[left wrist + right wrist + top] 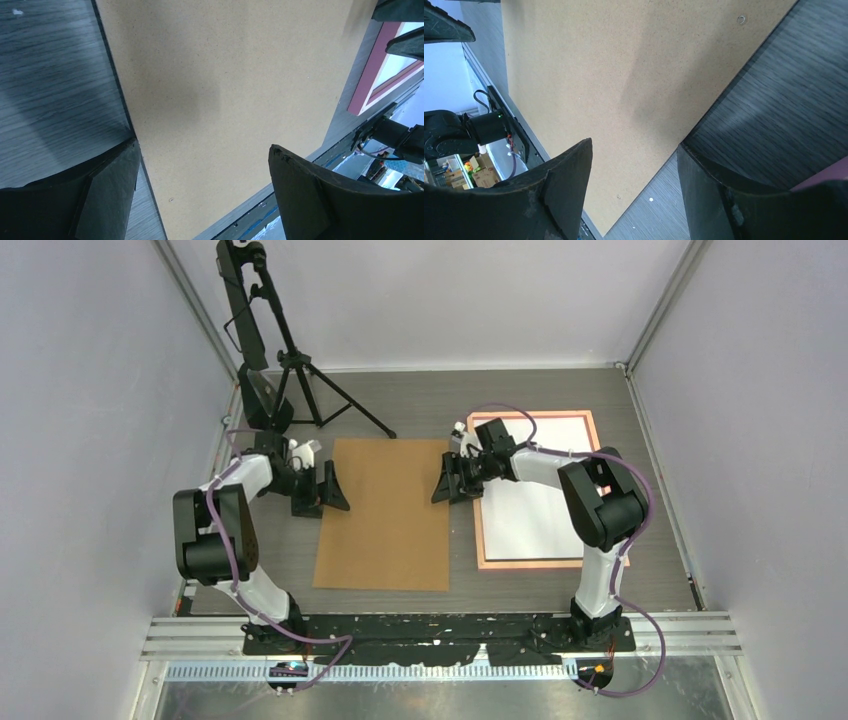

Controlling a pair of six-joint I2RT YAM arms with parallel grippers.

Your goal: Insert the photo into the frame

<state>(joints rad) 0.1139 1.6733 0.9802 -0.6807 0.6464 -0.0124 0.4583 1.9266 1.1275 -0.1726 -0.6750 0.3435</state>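
Observation:
The salmon-pink frame (530,563) lies flat on the right of the table. Inside its rails lies a white sheet, the photo (530,515), white back up; no print shows. A corner of the frame (367,85) also shows in the left wrist view. Left of the frame lies a plain brown backing board (385,512). My left gripper (322,490) hangs open over the board's left edge (205,165), with nothing between its fingers. My right gripper (455,480) is open over the board's right edge (634,170), between board and frame, holding nothing.
A black tripod stand (290,360) rises at the back left, one leg reaching toward the board's far corner. Grey walls close in on three sides. A metal rail (440,630) runs along the near edge by the arm bases.

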